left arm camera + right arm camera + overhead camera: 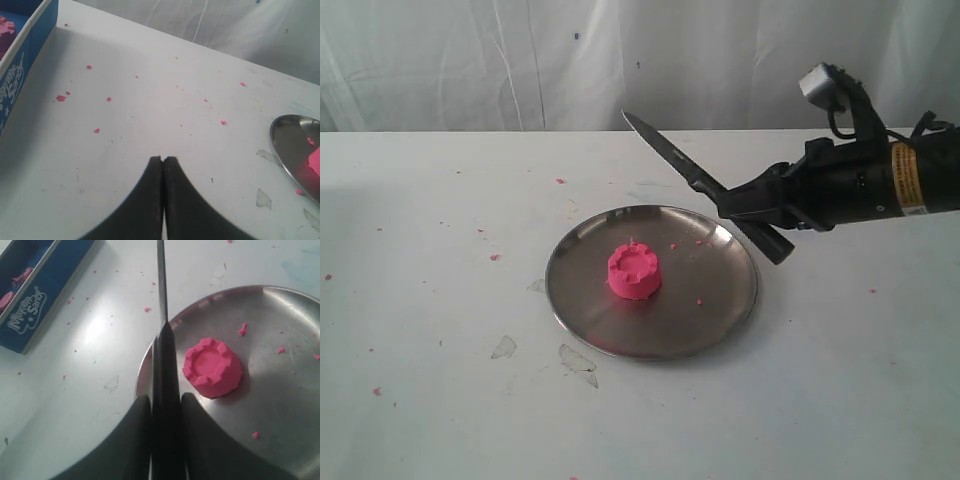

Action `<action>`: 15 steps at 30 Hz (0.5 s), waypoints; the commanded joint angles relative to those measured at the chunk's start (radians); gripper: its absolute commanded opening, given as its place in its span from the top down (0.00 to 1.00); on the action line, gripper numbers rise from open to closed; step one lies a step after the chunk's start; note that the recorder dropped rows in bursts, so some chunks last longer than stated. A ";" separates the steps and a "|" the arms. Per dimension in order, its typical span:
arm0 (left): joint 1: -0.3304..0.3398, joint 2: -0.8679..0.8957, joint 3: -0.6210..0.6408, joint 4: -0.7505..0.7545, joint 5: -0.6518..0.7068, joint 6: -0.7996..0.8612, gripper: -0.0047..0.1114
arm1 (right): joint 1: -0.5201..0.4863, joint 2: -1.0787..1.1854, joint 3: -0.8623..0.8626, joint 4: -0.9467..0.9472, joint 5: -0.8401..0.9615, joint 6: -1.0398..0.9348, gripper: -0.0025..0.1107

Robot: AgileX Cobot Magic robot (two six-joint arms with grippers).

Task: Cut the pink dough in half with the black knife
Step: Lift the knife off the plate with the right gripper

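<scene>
Above plate (720,310), right hand (745,205) pinching black knife (670,152), tip up-left, left hand (163,161) pressed together

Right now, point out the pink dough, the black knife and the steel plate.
pink dough (634,272), exterior view, on its notched top.
black knife (670,155), exterior view, middle of the raised blade.
steel plate (715,290), exterior view, bare surface right of the dough.
</scene>
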 commanded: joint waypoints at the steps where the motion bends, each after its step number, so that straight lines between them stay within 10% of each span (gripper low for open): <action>1: 0.003 -0.004 0.004 0.003 -0.004 -0.001 0.96 | -0.007 -0.062 0.032 0.003 -0.048 -0.008 0.98; 15: 0.003 -0.004 0.004 0.009 -0.201 -0.008 0.96 | -0.007 -0.221 0.115 0.003 0.001 -0.017 0.98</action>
